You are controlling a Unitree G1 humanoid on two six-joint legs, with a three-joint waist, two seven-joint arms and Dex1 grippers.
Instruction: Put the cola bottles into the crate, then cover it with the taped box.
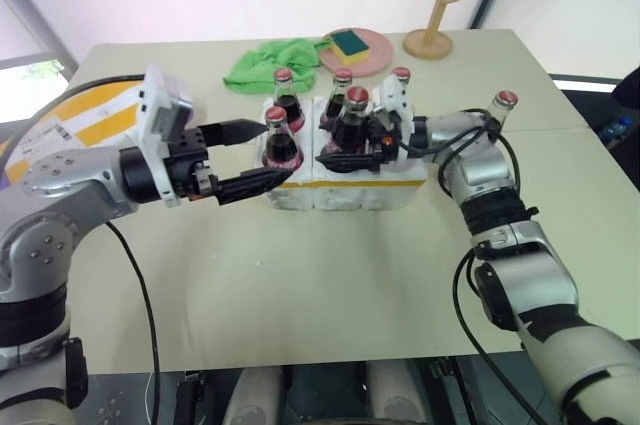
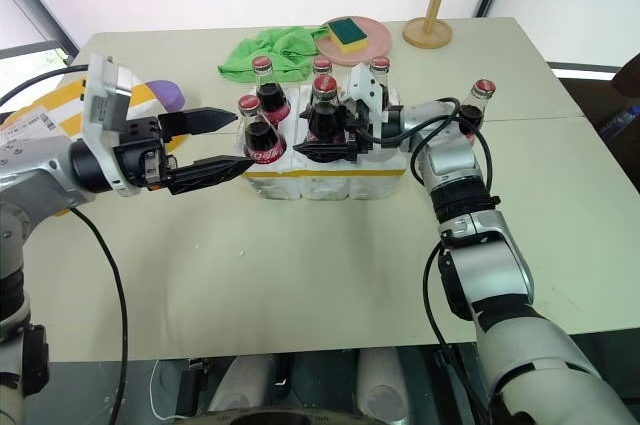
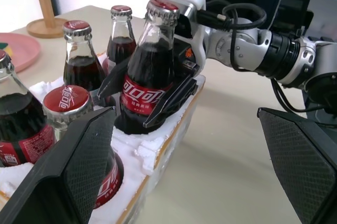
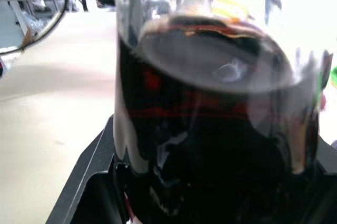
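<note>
- Gripping a cola bottle (image 1: pixel 350 125) by its dark body, the right claw (image 1: pixel 352 158) is clenched around it from the right side, just above the crate (image 1: pixel 340 190); in the left wrist view the two black fingers (image 3: pixel 168 100) hug the bottle's red label while its base sits at a front hole.
- Four more cola bottles stand upright in the crate: one at the front left corner (image 1: pixel 279 140), one behind it (image 1: pixel 287 95), and two along the back row (image 1: pixel 340 90) (image 1: pixel 400 85).
- A sixth bottle (image 1: pixel 500 107) stands on the counter (image 1: pixel 300 285) to the right of the crate, behind the right forearm.
- The crate is a low white foam block with a yellow tape band along its front, sitting near the middle of the counter.
- The left claw (image 1: pixel 240 158) hangs released, jaws spread wide, just left of the crate and level with the front left bottle, touching nothing.
- The taped box (image 1: pixel 85 125), white with yellow stripes and a label, lies at the far left edge of the counter, partly hidden behind the left arm.
- Behind the crate lie a green cloth (image 1: pixel 272 63) and a pink plate (image 1: pixel 372 55) carrying a yellow and green sponge (image 1: pixel 350 42).
- A small wooden rack (image 1: pixel 440 5) stands at the back right of the counter.
</note>
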